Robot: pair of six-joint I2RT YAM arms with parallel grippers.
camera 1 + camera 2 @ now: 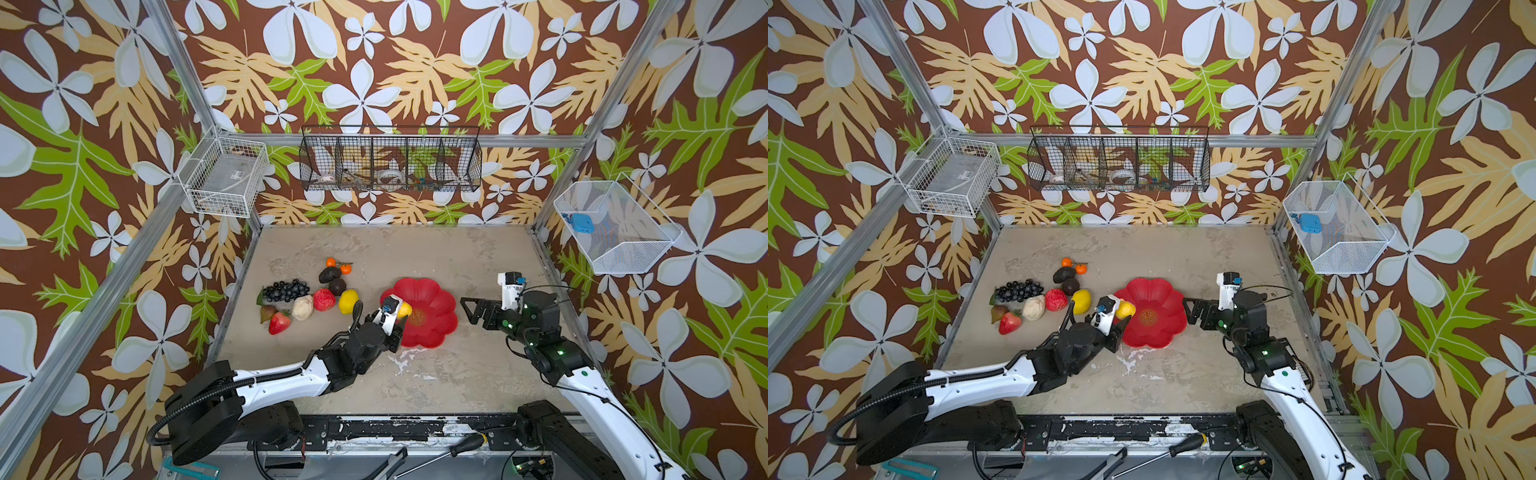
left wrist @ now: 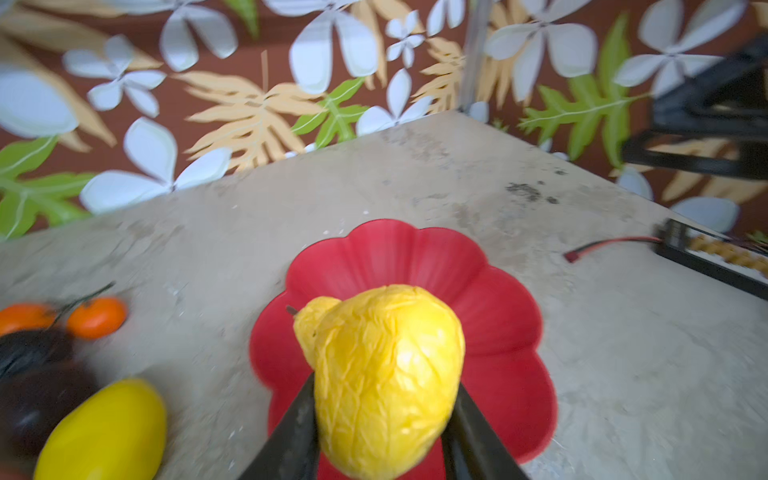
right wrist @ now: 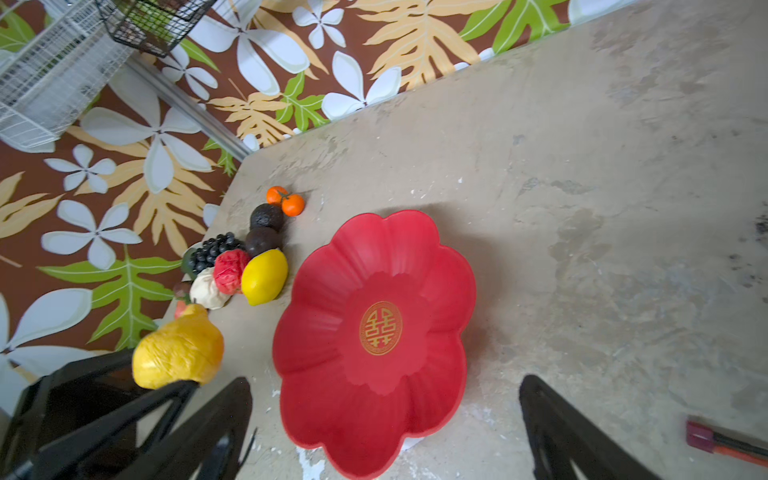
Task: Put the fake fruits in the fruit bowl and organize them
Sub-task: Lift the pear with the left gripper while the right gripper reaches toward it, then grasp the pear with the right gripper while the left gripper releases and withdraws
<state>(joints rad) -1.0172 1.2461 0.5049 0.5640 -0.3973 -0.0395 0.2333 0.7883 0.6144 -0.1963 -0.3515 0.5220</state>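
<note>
Evidently still on the move, the left pincer (image 2: 384,382) pinches a crinkled yellow fruit (image 2: 386,357) over the fruit bowl (image 2: 395,257) rim (right pincer (image 1: 467,311) spread, moving too).

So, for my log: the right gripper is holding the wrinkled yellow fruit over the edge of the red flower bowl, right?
No, wrong arm: the left gripper is holding the wrinkled yellow fruit over the edge of the red flower bowl, as the left wrist view shows. The right gripper is open.

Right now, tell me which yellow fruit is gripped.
The crinkled yellow fruit, clamped in the left gripper; the smooth lemon lies free on the table.
</note>
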